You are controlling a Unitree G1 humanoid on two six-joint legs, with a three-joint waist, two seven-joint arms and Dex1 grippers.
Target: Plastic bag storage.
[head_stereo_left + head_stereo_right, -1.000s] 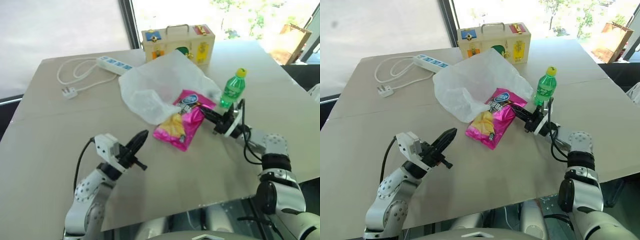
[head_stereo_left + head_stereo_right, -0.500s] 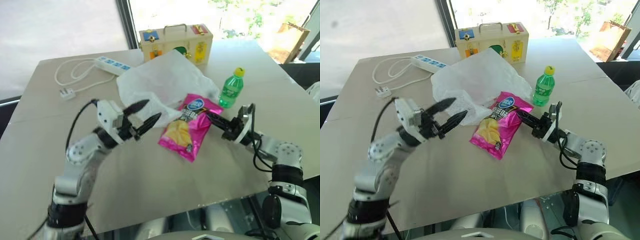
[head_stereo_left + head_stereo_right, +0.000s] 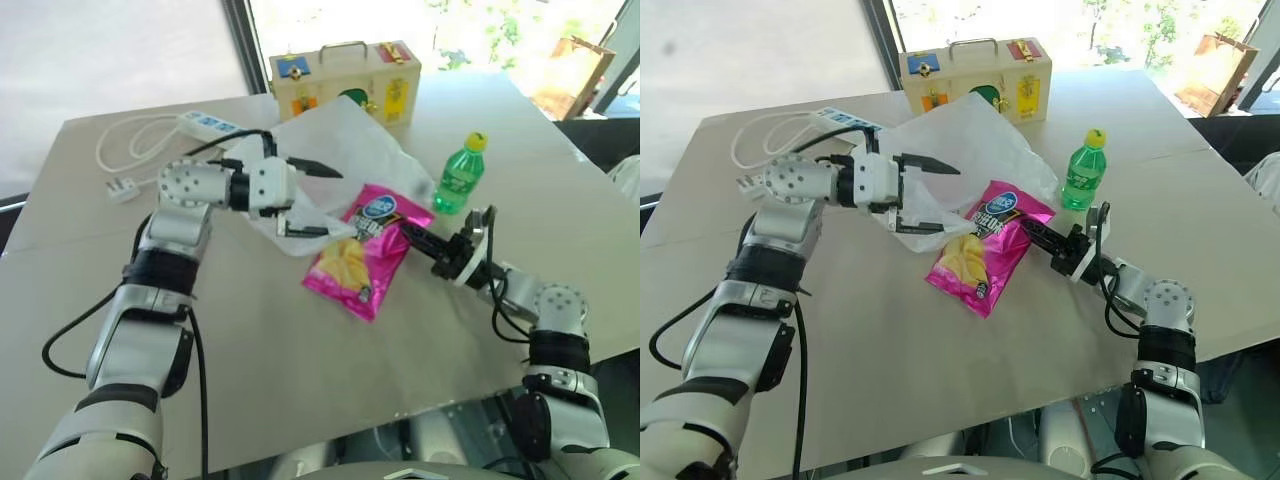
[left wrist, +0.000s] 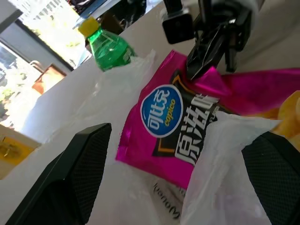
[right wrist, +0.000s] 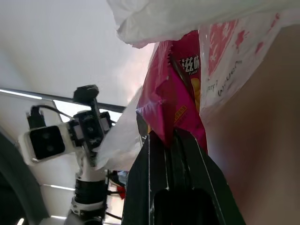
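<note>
Nearest, toward the near right corner of the counter (image 3: 300,350): right gripper (image 3: 412,236) clamped shut on the right-hand edge of the pink chips packet (image 3: 365,252), packet held up above mid-counter. Just beyond, left gripper (image 3: 315,200) spread wide and empty, turned sideways over the near rim of the plastic bag (image 3: 345,150), one finger above the film and one at the crumpled lip, nothing pinched. Bag heaped white and crinkly past mid-counter, its near edge beneath the top of the packet.

Likely step: opening or catching the bag mouth while the packet is held ready. Next move probably calls for closing the left gripper on a single layer of the lip and lifting it clear, so the mouth gapes toward the packet; thin film apt to slip or bunch.

Farther on: green bottle (image 3: 460,175) upright near the right edge, white power strip (image 3: 205,124) with coiled cable and plug toward the far left corner, wooden latch box (image 3: 343,76) at the far edge. Pale matte counter with seams; bright windows and greenery behind.
</note>
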